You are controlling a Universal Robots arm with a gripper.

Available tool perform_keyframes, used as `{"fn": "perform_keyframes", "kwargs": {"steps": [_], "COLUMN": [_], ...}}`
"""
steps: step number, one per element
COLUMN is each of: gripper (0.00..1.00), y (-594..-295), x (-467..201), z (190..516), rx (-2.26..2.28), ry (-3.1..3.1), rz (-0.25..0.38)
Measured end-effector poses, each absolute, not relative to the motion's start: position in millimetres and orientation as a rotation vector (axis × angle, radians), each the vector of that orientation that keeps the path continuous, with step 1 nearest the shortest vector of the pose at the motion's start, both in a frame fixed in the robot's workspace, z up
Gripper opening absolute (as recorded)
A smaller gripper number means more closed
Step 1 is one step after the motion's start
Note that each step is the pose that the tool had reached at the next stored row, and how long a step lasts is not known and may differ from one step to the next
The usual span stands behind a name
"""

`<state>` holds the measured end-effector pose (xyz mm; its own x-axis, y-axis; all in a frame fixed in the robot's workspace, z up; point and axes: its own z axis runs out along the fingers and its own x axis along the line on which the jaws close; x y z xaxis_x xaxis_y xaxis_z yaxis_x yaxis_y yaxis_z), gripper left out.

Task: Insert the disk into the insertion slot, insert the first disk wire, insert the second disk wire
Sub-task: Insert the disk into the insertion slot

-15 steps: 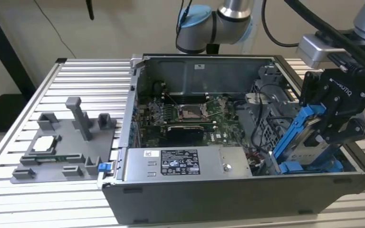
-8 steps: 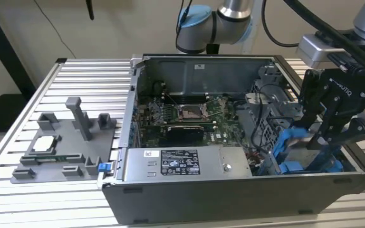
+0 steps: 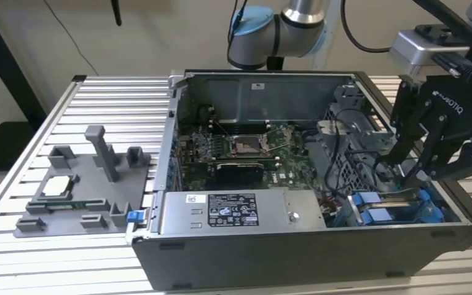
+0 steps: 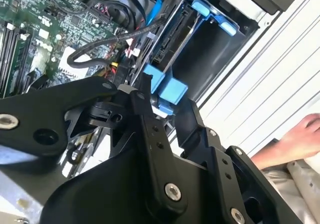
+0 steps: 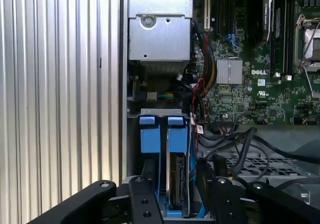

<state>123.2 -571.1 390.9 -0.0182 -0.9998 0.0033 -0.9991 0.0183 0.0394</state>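
The disk [image 5: 178, 184] stands on edge in the insertion slot [image 5: 155, 113], held in its blue carrier frame [image 5: 176, 134] beside a second blue carrier [image 5: 149, 134]. My gripper [image 5: 176, 178] hangs over it, open, with one black finger [image 5: 148, 171] on each side of the disk and a small gap to each. In the second wrist view the carrier's blue tab [image 4: 167, 87] shows between the fingers of the gripper [image 4: 165, 109]. In the exterior view the gripper [image 3: 412, 169] reaches down into the case's near corner at that view's right, above the blue slot parts [image 3: 400, 212]. Loose black wires [image 5: 240, 144] lie beside the bay.
The open computer case [image 3: 302, 246] sits on a ribbed aluminium table [image 3: 56, 123]. A silver power-supply box [image 3: 236, 212] and the motherboard [image 3: 244, 147] lie at the slot's left. A grey fixture [image 3: 80, 190] with parts stands further left. A person's hand [image 4: 300, 134] rests outside the case.
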Motion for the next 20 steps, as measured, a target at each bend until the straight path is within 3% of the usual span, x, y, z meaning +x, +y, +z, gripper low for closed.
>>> {"fn": "perform_keyframes", "kwargs": {"steps": [20], "gripper": [1.0], "y": [-549], "x": [120], "z": [393], "rx": [2.184], "ry": [-2.22], "rz": [-0.042]}}
